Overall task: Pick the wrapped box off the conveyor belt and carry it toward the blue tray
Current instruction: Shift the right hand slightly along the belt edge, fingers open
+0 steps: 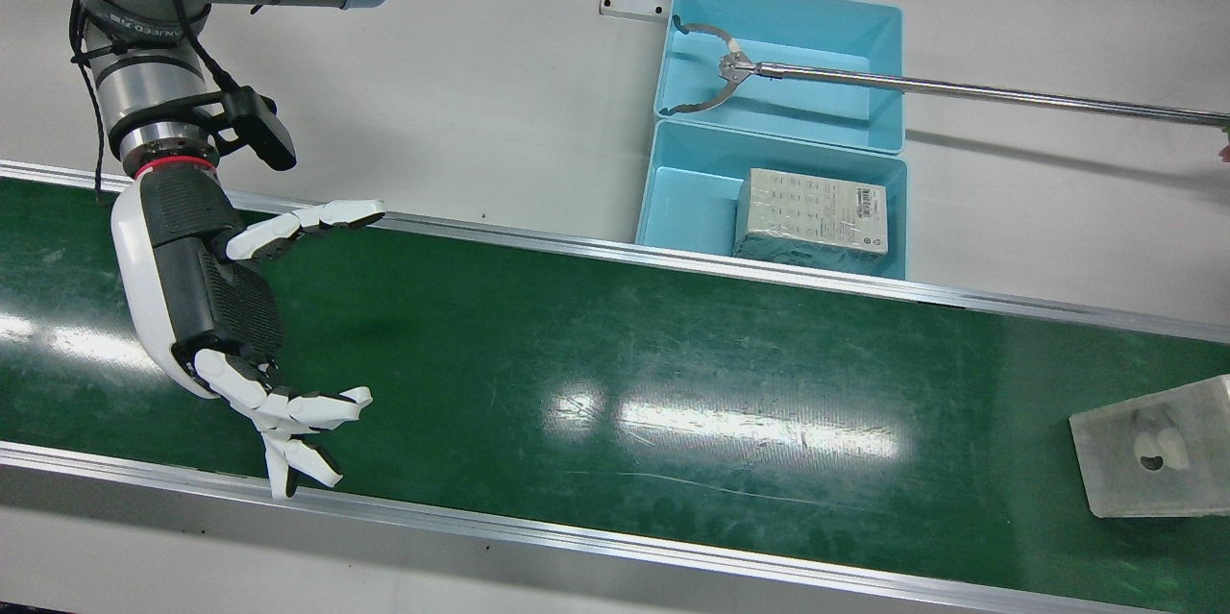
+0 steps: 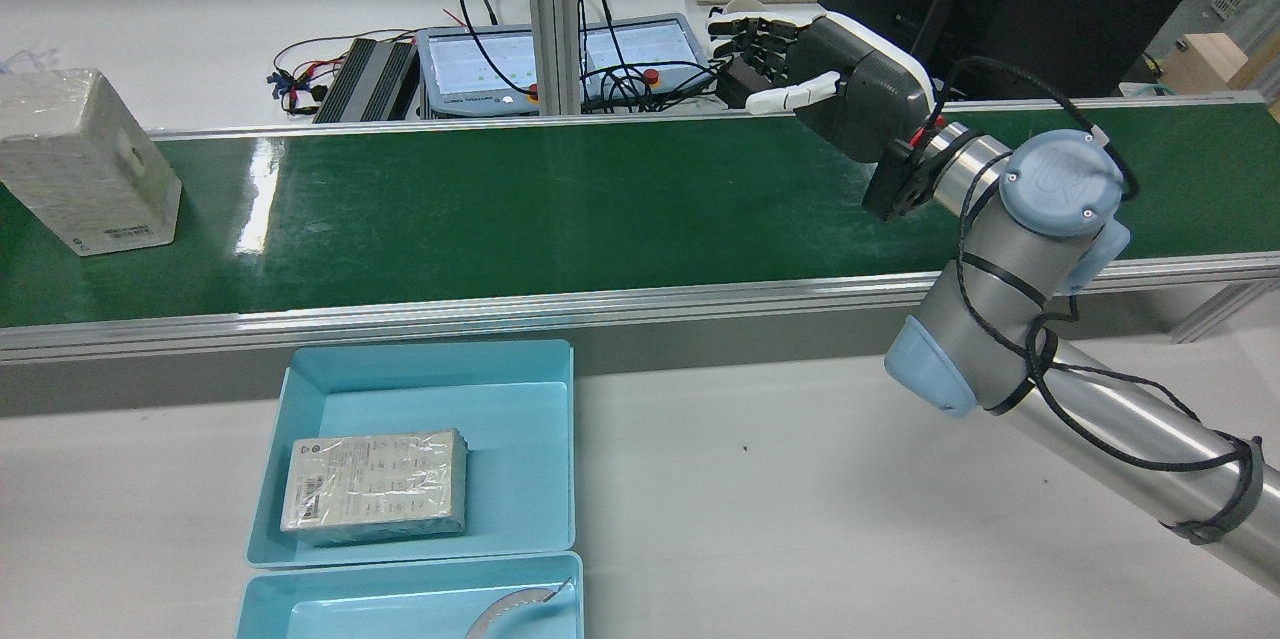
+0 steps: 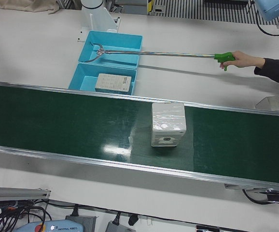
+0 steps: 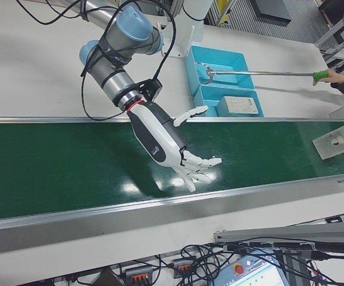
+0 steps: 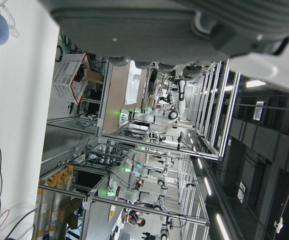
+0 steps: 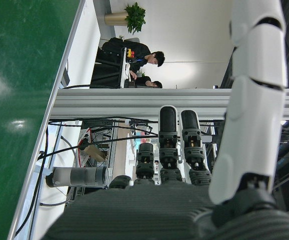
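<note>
My right hand (image 1: 226,326) hangs over the conveyor belt (image 1: 615,355), fingers (image 1: 307,407) spread wide, holding nothing, palm side facing down the belt. Left hand (image 5: 184,30) shows only in its own view; it's open and empty. Wrapped box (image 3: 168,124) stands on end on the belt, well apart from my right hand toward the left-arm side, long axis upright, labelled end low. Blue tray (image 1: 673,201), off the belt on the pedestal side, holds another wrapped box (image 1: 812,215). A person's hand (image 3: 238,60) holds a reacher grabber (image 1: 961,90), claw in the second blue tray (image 1: 865,28). Belt between hand and box is bare.

The left hand (image 5: 184,30) fills the top edge; beyond, metal racks (image 5: 149,150).
</note>
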